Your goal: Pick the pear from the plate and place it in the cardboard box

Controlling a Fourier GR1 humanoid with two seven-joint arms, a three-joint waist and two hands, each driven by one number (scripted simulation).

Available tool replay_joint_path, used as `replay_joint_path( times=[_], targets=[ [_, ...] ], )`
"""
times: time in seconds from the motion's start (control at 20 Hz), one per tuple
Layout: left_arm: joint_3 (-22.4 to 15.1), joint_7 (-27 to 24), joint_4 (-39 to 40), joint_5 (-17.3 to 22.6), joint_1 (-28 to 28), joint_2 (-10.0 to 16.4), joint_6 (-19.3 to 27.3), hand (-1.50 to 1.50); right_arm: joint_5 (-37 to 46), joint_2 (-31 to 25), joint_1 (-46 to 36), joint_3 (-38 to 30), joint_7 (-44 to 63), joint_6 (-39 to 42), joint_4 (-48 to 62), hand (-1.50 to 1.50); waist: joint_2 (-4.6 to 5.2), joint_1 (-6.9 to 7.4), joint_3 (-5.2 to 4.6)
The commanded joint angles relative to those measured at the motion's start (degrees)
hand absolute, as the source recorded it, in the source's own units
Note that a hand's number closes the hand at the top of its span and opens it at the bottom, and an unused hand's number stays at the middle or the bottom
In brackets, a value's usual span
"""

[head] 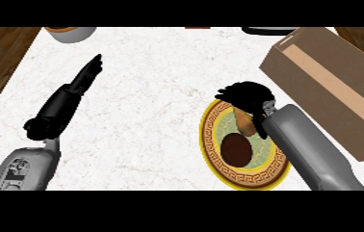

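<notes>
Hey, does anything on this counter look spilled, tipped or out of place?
Nothing stands out. The pear lies on the plate with the right hand curled over its far end. The cardboard box sits at an angle on the counter but looks whole, and nothing is spilled.

Black left hand [89, 74] and right hand [245, 95] cap grey forearms [309, 147] (the left bears dark markings).
</notes>
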Motion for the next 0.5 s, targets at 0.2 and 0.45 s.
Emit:
replay_joint_path(
  times=[0.2, 0.45],
  targets=[
    [1.3, 0.2, 1.2, -1.3, -0.6, -1.3, -1.6, 0.00, 4.4, 0.4, 0.3, -0.5, -7.1, -2.1, 4.5, 1.50, -0.01, -0.07, -0.01],
    [1.3, 1.0, -1.1, -0.5, -0.1, -1.4, -2.4, 0.00, 4.6, 0.5, -3.3, -2.0, -15.8, -13.8, 11.4, 1.50, 0.16, 0.64, 0.02]
  ],
)
